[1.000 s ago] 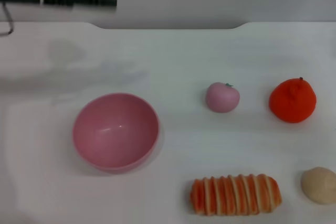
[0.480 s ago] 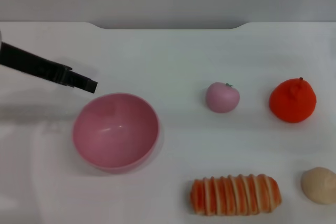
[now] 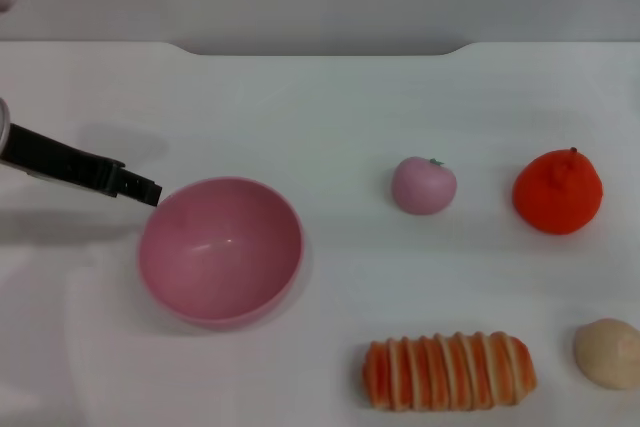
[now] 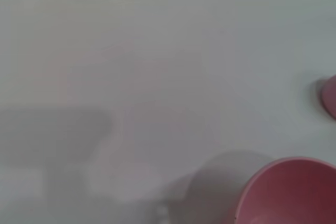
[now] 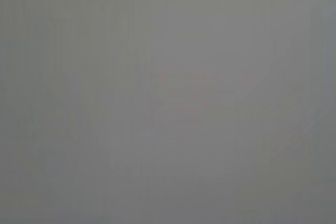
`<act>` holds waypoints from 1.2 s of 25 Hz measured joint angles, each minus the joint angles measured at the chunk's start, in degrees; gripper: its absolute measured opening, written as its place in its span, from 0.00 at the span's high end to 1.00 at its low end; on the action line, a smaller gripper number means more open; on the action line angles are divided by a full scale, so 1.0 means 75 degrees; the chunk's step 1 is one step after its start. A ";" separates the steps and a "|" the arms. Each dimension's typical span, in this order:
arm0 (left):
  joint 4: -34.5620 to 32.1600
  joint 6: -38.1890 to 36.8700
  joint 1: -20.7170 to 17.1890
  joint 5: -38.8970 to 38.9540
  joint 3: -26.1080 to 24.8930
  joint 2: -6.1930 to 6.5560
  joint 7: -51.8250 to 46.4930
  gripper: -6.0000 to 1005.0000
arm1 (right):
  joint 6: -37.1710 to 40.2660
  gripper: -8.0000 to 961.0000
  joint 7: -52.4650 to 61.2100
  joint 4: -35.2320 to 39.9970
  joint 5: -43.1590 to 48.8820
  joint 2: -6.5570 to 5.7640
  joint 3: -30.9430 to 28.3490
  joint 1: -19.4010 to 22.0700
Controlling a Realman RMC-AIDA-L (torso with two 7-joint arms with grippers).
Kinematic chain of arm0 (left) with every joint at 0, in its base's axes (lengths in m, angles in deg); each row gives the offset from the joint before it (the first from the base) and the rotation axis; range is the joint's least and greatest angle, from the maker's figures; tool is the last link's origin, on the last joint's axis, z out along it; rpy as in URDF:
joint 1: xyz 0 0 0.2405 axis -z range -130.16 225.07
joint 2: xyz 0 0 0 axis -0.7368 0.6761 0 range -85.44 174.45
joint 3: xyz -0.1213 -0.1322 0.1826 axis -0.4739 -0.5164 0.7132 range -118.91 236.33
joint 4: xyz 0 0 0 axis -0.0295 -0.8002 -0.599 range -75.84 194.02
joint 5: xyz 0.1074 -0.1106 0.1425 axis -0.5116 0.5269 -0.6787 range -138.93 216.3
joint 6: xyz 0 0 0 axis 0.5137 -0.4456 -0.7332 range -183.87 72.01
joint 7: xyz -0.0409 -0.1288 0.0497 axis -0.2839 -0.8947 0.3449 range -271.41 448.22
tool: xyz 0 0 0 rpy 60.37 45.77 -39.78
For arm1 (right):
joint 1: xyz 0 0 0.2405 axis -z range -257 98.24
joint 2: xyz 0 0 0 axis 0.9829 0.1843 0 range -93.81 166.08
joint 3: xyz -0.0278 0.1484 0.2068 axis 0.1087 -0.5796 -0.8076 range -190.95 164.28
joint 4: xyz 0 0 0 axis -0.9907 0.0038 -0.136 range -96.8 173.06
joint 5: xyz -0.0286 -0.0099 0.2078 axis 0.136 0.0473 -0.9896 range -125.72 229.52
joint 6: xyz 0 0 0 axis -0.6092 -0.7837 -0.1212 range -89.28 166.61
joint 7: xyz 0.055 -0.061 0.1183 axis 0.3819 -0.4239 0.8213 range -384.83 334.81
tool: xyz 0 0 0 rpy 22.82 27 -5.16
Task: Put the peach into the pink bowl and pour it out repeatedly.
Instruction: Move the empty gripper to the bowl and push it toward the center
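Pink bowl (image 3: pixel 220 251) met by the left gripper (image 3: pixel 148 191)
Black tip has dropped to the bowl's left rim; finger spread unclear; peach (image 3: pixel 423 185) unmoved on the bench (image 3: pixel 340 107).

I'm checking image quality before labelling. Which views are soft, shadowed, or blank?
Head view: fairly sharp, glare spot inside the pink bowl, left gripper shadowing the table. Left wrist view: soft, grey shadows. Right wrist view: featureless grey.
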 joint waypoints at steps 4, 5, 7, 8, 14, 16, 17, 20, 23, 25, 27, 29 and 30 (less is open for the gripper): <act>0.0262 0.0188 -0.0034 -0.0009 0.0150 -0.0007 -0.0004 0.42 | 0.0001 0.53 0.0005 -0.0013 0.0003 0.0008 0.0006 0.0036; 0.0312 0.0225 -0.0043 -0.0012 0.0209 -0.0012 -0.0007 0.42 | 0.0017 0.53 0.0004 -0.0015 0.0003 0.0008 0.0009 0.0048; 0.0379 0.0291 -0.0056 -0.0017 0.0292 -0.0024 -0.0013 0.42 | 0.0043 0.53 0.0004 -0.0020 0.0003 0.0015 0.0014 0.0065; 0.0379 0.0291 -0.0056 -0.0017 0.0292 -0.0024 -0.0013 0.42 | 0.0047 0.53 0.0000 -0.0022 0.0003 0.0017 0.0019 0.0071; 0.0830 0.0649 -0.0051 -0.0008 0.0606 -0.0034 -0.0017 0.42 | 0.0052 0.53 -0.0012 -0.0023 0.0003 0.0020 0.0083 0.0097; 0.0896 0.0707 -0.0033 -0.0008 0.0673 -0.0035 -0.0029 0.42 | 0.0055 0.53 -0.0019 -0.0019 0.0003 0.0021 0.0082 0.0097; 0.0988 0.0841 -0.0010 -0.0013 0.0829 -0.0035 -0.0065 0.42 | 0.0055 0.53 -0.0019 -0.0019 0.0003 0.0021 0.0082 0.0097; 0.1019 0.0961 -0.0001 -0.0022 0.0940 -0.0035 -0.0089 0.42 | 0.0055 0.53 -0.0020 -0.0021 0.0003 0.0019 0.0083 0.0097; 0.1107 0.1021 0.0033 -0.0028 0.0988 -0.0035 -0.0105 0.42 | 0.0051 0.53 -0.0029 -0.0029 0.0003 0.0012 0.0080 0.0098; 0.1191 0.1036 0.0065 -0.0030 0.1010 -0.0035 -0.0110 0.42 | 0.0051 0.53 -0.0031 -0.0037 0.0003 0.0004 0.0057 0.0104; 0.1408 0.1075 0.0157 -0.0033 0.1083 -0.0035 -0.0115 0.42 | 0.0051 0.53 -0.0033 -0.0044 0.0003 -0.0008 0.0034 0.0108; 0.1470 0.1107 0.0191 -0.0035 0.1120 -0.0035 -0.0116 0.42 | 0.0051 0.53 -0.0034 -0.0049 0.0003 -0.0011 0.0029 0.0109; 0.1488 0.1114 0.0203 -0.0035 0.1137 -0.0035 -0.0117 0.42 | 0.0048 0.53 -0.0034 -0.0050 0.0003 -0.0013 0.0029 0.0108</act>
